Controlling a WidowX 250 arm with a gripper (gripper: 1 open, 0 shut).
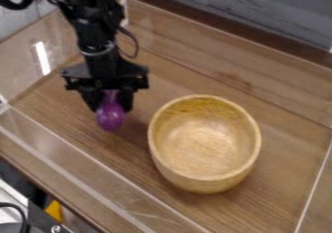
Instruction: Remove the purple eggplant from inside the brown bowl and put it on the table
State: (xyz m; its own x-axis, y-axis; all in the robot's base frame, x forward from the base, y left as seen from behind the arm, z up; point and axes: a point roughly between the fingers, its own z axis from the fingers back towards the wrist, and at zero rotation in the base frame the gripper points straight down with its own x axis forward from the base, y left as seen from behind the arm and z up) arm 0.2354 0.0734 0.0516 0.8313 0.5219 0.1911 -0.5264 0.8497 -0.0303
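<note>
Table open left of bowl

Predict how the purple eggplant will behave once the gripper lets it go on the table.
The eggplant looks rounded and glossy, so it may roll or slip on the smooth table. It hangs upright from the gripper, so it would probably tip onto its side. It seems stiff, keeping its shape.

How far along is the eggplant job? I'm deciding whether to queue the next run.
Done: the brown bowl sits empty, so the purple eggplant is already out of it. In hand: the end effector grips the eggplant, held low over the table to the left of the bowl. Left: setting it down, releasing, and pulling away.
</note>
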